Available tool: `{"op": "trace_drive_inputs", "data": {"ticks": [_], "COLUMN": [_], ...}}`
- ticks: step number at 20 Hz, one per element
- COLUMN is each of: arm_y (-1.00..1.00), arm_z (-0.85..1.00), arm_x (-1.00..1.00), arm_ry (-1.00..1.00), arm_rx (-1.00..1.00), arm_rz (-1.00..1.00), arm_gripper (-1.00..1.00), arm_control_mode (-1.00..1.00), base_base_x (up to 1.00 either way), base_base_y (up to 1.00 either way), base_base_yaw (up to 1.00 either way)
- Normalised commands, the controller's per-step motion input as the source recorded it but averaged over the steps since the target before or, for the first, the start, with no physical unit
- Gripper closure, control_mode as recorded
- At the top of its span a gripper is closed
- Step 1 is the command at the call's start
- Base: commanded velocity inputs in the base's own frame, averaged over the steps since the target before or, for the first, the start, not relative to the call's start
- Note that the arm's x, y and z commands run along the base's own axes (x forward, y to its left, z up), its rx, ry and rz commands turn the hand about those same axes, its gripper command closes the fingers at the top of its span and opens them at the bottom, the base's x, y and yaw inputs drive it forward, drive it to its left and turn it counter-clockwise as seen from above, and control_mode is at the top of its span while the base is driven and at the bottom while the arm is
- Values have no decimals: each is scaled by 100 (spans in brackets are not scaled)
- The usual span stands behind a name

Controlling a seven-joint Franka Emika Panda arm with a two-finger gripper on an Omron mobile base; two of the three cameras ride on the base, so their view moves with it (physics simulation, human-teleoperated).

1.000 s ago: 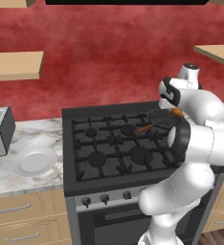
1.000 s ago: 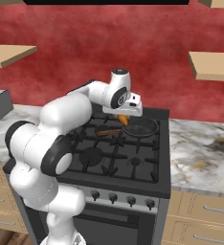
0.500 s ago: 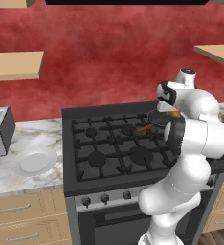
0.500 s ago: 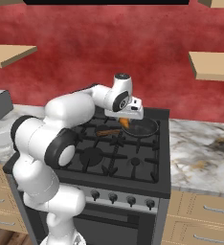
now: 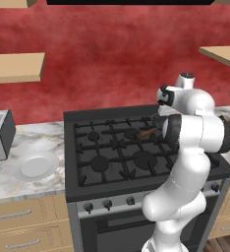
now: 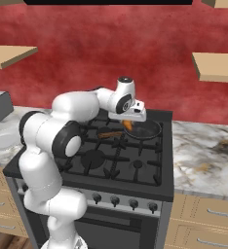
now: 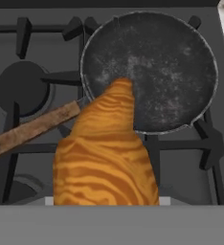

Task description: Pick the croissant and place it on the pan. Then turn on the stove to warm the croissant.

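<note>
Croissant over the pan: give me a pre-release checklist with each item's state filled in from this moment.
1. Croissant held in the gripper: ok; it hangs beneath the hand.
2. Pan interior free of other items: ok.
3. Croissant above the pan interior: cannot tell; its tip overlaps the near rim in the hand view.
4. Pan seated on the stove grates: ok.
5. Wooden pan handle out of the drop path: ok, it points away to the side.
6. Stove knobs unobstructed for the next step: ok.
</note>
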Motion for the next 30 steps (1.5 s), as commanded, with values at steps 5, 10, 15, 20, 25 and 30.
{"op": "trace_drive_inputs", "data": {"ticks": [5, 10, 15, 20, 25, 30], "arm_y": [-12, -10, -5, -2, -2, -8], "arm_z": [-17, -20, -20, -24, -24, -10], "arm_x": [31, 28, 27, 26, 25, 25], "arm_ry": [7, 5, 3, 0, 0, 0], "arm_rx": [0, 0, 0, 0, 1, 1], "arm_rz": [0, 0, 0, 0, 0, 0], "arm_gripper": [100, 100, 100, 100, 100, 100], "arm_control_mode": [-100, -100, -100, -100, -100, -100], "base_base_x": [0, 0, 0, 0, 0, 0], "base_base_y": [0, 0, 0, 0, 0, 0], "base_base_yaw": [0, 0, 0, 0, 0, 0]}}
